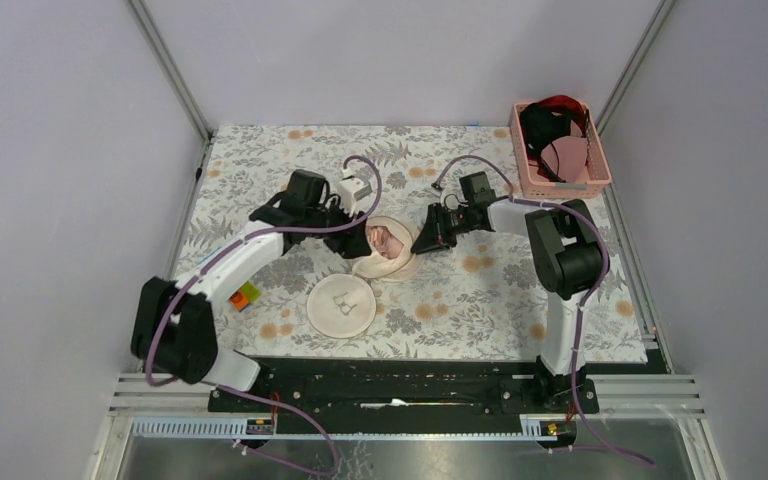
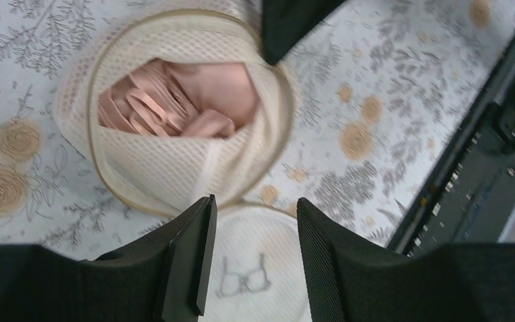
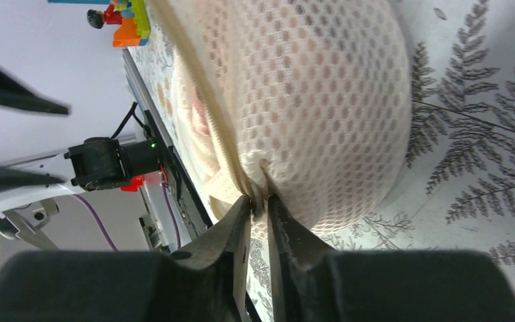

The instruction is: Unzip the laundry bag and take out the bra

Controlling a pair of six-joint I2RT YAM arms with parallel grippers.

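The laundry bag lies unzipped at the middle of the table. Its flat disc half (image 1: 341,305) with the dark line drawing lies nearest me. Its other half (image 1: 401,266) is cupped upward and holds the pale pink bra (image 1: 387,240). In the left wrist view the bra (image 2: 188,100) lies bunched inside the mesh half (image 2: 154,168). My left gripper (image 1: 352,243) (image 2: 255,204) is open and empty, just above the bag's left rim. My right gripper (image 1: 428,240) (image 3: 259,204) is shut on the mesh rim (image 3: 308,100) at the bag's right side.
A pink slatted basket (image 1: 563,188) with black and red garments stands at the back right corner. A small colourful toy block (image 1: 245,295) lies left of the flat disc, also showing in the right wrist view (image 3: 126,23). Frame posts stand at the back corners.
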